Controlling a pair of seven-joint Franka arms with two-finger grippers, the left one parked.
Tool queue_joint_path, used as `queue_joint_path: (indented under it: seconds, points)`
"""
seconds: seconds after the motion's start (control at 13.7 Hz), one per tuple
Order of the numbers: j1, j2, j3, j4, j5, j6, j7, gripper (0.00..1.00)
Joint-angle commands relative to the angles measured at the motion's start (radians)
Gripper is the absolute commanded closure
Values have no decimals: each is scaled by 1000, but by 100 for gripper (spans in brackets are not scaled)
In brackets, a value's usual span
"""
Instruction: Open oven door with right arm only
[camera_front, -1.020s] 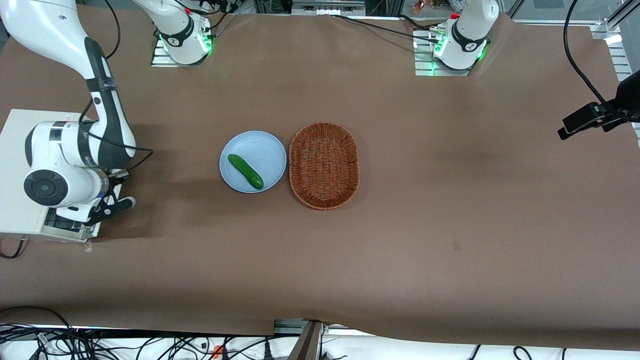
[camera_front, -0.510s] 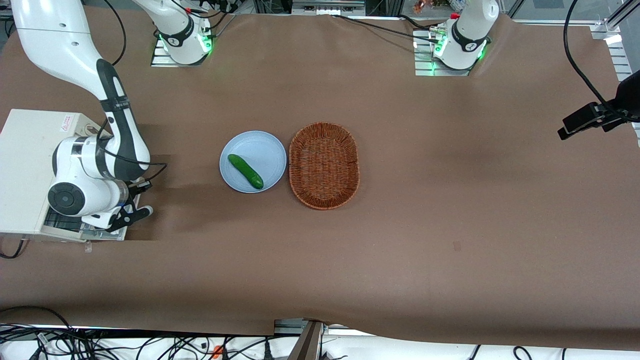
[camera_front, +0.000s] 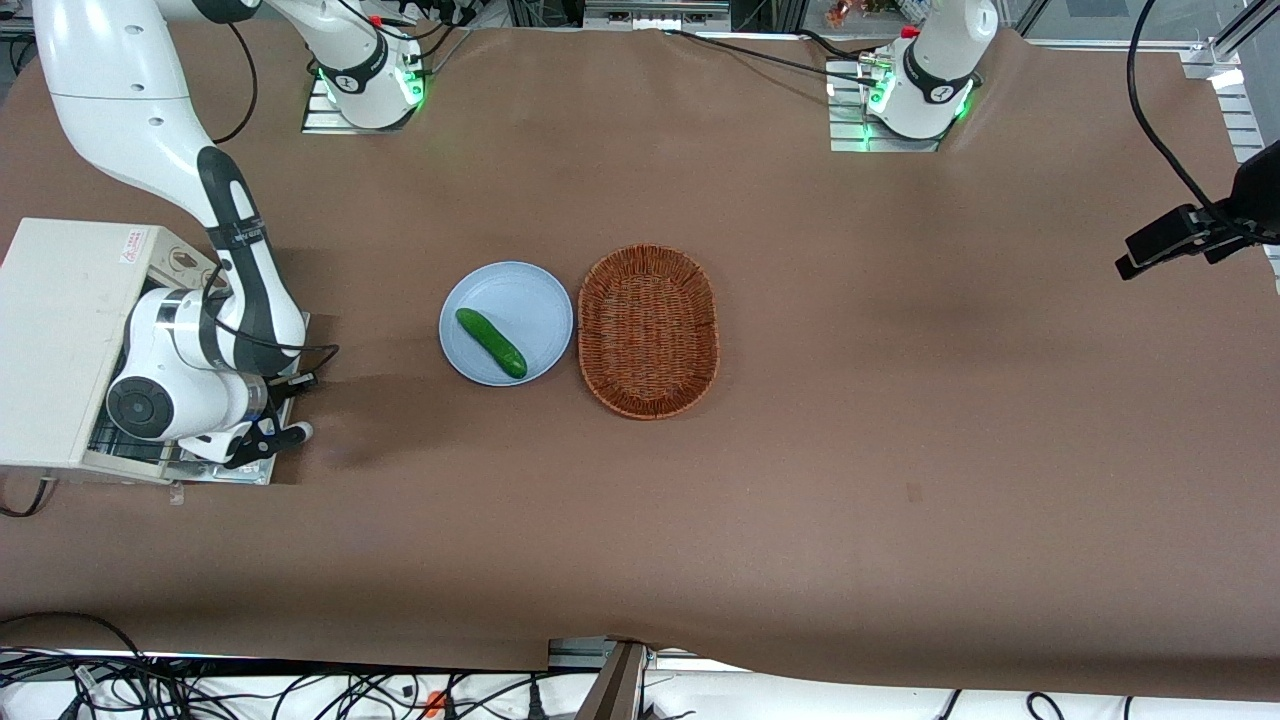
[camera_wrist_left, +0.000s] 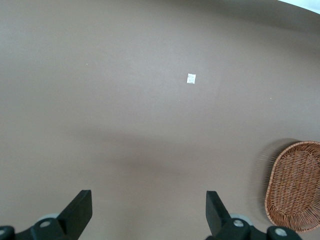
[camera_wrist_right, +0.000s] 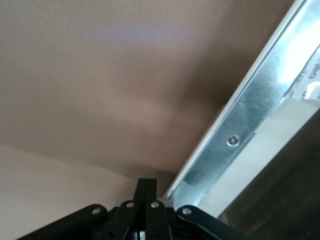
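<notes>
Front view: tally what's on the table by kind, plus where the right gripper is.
Toaster oven: 1, oven door lowered
Plate: 1
Cucumber: 1, on the plate
Wicker basket: 1
Total: 4
Gripper: fingers shut, at the door's outer edge, on the working right arm.

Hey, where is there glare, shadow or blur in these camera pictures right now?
Right wrist view: bright glare washes out the metal frame of the oven door, and the shut gripper at its edge looks soft. Front view: the right arm casts a soft shadow on the brown table beside the oven. Left wrist view: the basket has a smeared rim.
</notes>
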Motion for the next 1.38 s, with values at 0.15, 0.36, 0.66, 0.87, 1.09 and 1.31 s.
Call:
queue_joint_path:
  seconds: [0.15,0.36,0.66,0.87,1.09,1.31]
  points:
    - [-35,24,-41,9,94,-6,20,100]
    - [-30,24,-38,9,131,-15,155,100]
    - [-15,15,-36,22,144,-30,192,100]
    - [-9,16,-36,114,144,-174,256,100]
    - [0,15,-35,154,142,-222,272,100]
    - [-3,9,-38,206,139,-256,258,41]
